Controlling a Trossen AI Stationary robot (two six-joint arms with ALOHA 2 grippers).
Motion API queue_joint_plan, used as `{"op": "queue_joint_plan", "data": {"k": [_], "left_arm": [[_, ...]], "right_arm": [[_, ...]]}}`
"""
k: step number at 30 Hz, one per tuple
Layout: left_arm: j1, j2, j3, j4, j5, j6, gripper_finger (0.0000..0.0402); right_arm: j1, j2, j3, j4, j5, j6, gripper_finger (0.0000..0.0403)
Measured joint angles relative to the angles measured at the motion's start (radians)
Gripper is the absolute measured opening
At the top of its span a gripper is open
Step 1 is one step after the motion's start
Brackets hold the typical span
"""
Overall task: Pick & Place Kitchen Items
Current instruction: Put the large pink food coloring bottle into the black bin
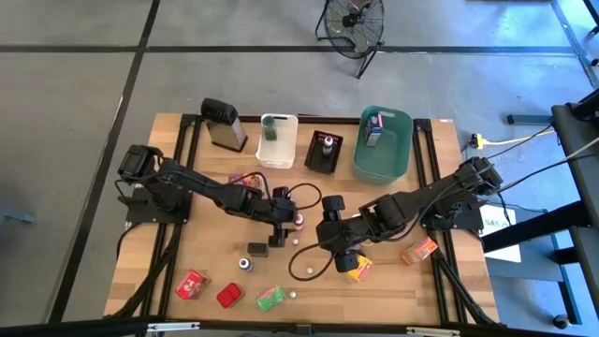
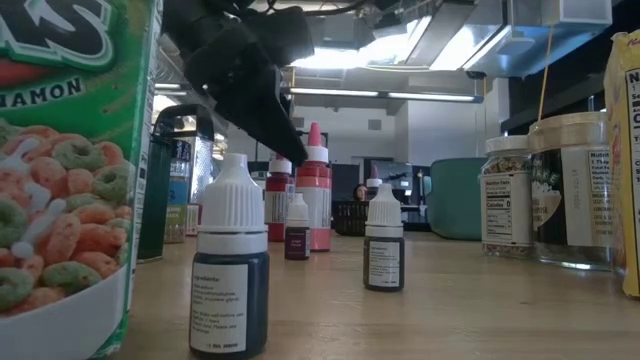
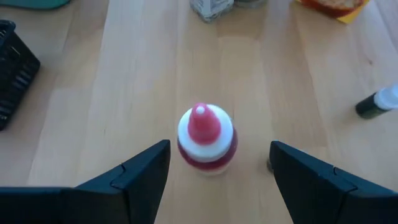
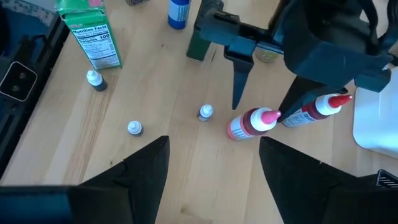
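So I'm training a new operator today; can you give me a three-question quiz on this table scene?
1. True or false: the left gripper has closed on the upright red squeeze bottle with the white collar.
2. Which bin holds the small carton: A white, B black, C the teal plastic bin?
3. Fill in: the right gripper is ____.

Key: 1 false, its fingers stand apart on either side; 2 C; 3 open.

Grater, white bin, black bin, teal bin, fan.
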Motion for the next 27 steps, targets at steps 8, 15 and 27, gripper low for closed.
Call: {"op": "queue_joint_plan", "data": {"k": [8,15,27], "left_arm": [[0.014,0.044,0.0,0.011,0.011,-0.025,0.0271],[0.015,0.044,0.0,0.034,-0.001,-0.024,0.0268],[0.015,0.048,-0.033,0.098,-0.022,-0.025,0.0224]], "right_arm": [[0.0,0.0,0.0,-0.001,-0.001,0.0,0.025],[0.003,0.0,0.0,-0.002,-0.001,0.0,0.025],[0.003,0.0,0.0,-0.002,0.0,0.0,0.025]]}}
